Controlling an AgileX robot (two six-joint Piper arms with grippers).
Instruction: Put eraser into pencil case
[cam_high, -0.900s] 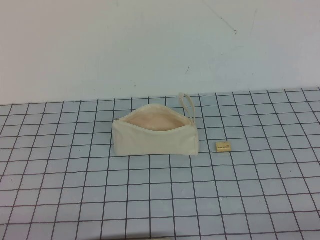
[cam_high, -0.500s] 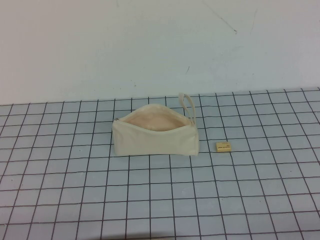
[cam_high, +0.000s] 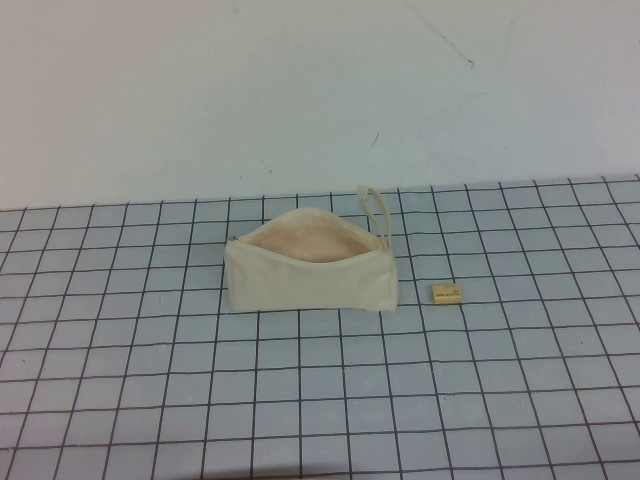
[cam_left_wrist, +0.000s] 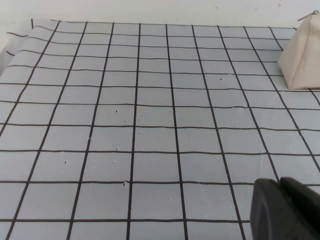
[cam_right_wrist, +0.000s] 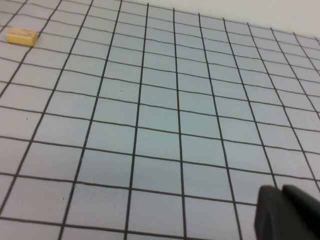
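Nothing had shifted over the last second: the tiny tan-yellow rectangular eraser (cam_high: 446, 293) lay on the grid-lined grey table (cam_high: 300, 400), just right of the open cream canvas pencil case (cam_high: 310, 270), not touching it. The left gripper (cam_left_wrist: 285, 210) and right gripper (cam_right_wrist: 287, 212) showed only as dark tips in their wrist views, well short of both, and I couldn't tell their finger state, so the task hadn't started.

The pencil case (cam_high: 310, 272) stands mouth-up on the table (cam_high: 300, 400), its opening unobstructed from above. The eraser (cam_high: 446, 293) lies apart to its right, bare table around it. Left gripper (cam_left_wrist: 285, 210) and right gripper (cam_right_wrist: 287, 212) sit well clear of the case.
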